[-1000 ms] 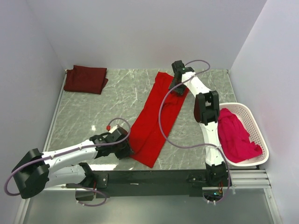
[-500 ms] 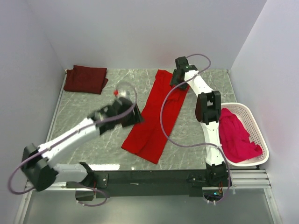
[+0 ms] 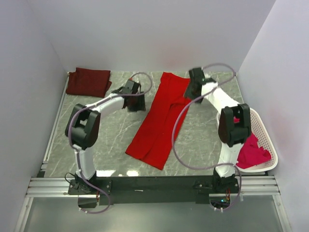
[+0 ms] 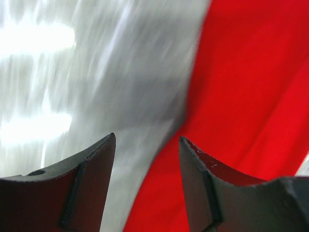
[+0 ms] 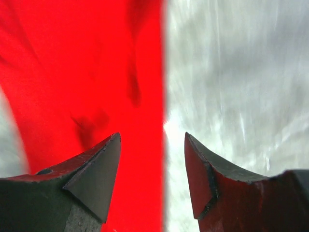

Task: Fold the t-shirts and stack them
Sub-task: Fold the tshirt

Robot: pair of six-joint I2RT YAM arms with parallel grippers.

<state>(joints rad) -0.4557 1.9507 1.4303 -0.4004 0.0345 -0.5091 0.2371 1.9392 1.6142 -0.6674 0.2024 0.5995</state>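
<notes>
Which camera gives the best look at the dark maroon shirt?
The top external view: the maroon shirt lies folded at the far left corner of the table, fully visible. Both wrist views show only the red shirt and bare table.

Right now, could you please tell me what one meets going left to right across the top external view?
Dark maroon t-shirt → left claw → red t-shirt → right claw → white basket holding the pinkish-red t-shirt.

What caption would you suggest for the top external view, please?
Left gripper and right gripper, both open, flank the far end of the red t-shirt; the folded maroon t-shirt lies far left.
</notes>
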